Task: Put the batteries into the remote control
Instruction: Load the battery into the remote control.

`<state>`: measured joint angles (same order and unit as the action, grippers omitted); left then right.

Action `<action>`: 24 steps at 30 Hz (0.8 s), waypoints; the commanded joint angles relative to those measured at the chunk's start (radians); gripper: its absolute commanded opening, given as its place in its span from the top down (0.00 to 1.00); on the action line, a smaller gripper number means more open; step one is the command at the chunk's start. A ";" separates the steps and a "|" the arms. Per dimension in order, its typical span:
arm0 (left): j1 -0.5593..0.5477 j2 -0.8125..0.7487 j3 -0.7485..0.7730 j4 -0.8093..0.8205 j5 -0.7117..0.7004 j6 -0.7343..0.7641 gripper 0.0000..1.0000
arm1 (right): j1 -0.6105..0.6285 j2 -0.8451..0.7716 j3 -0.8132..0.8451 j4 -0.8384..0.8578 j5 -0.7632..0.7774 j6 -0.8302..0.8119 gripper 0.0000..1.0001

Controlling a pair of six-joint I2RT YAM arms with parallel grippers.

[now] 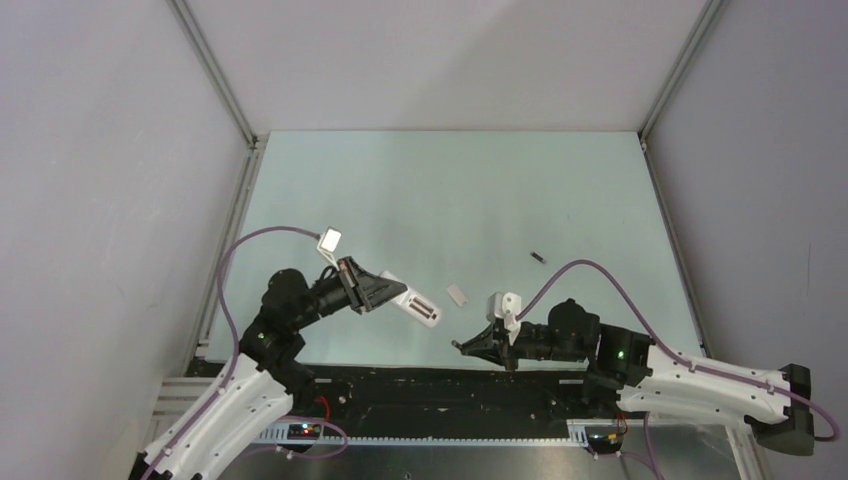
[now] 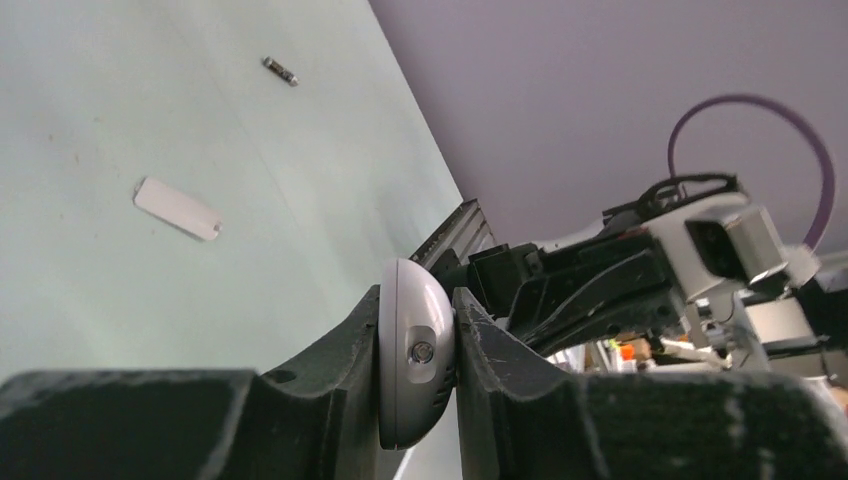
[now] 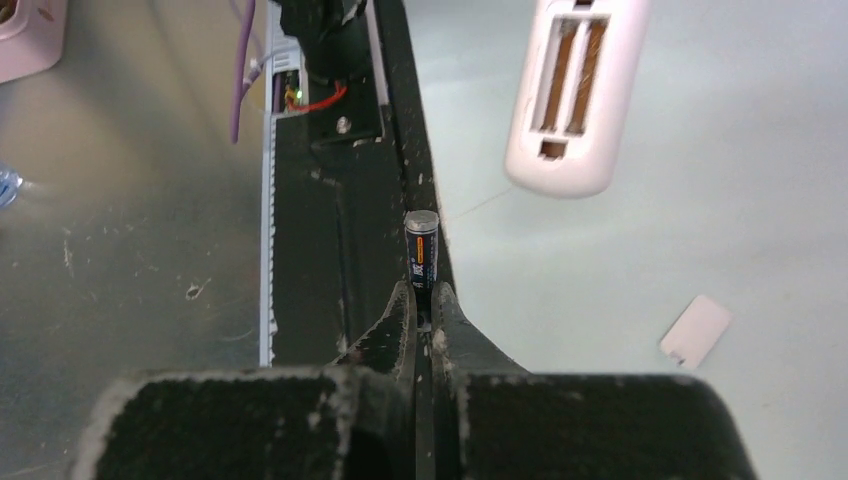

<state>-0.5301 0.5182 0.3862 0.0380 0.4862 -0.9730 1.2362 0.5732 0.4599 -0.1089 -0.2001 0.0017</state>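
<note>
My left gripper (image 1: pixel 392 292) is shut on the white remote control (image 1: pixel 420 307) and holds it above the table with its open battery bay facing up. The remote's rounded end shows between the left fingers (image 2: pixel 415 350). In the right wrist view the remote (image 3: pixel 575 90) hangs ahead with two empty slots. My right gripper (image 1: pixel 463 347) is shut on a dark battery (image 3: pixel 422 250) that sticks out past the fingertips (image 3: pixel 404 300), short of the remote. A second battery (image 1: pixel 537 257) lies on the table farther back; it also shows in the left wrist view (image 2: pixel 281 70).
The small flat white cover piece (image 1: pixel 457 295) lies on the table between the two grippers, also in the left wrist view (image 2: pixel 177 208) and the right wrist view (image 3: pixel 695 330). The black front rail (image 1: pixel 430 385) runs along the near edge under the right gripper.
</note>
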 commanded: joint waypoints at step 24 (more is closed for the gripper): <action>-0.002 -0.085 -0.101 0.367 0.089 -0.046 1.00 | -0.016 0.129 0.449 -0.345 0.243 0.074 1.00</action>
<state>-0.5301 0.4019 0.3504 0.2577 0.6331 -0.8898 1.2217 0.6769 0.7715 -0.3439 -0.0460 -0.0063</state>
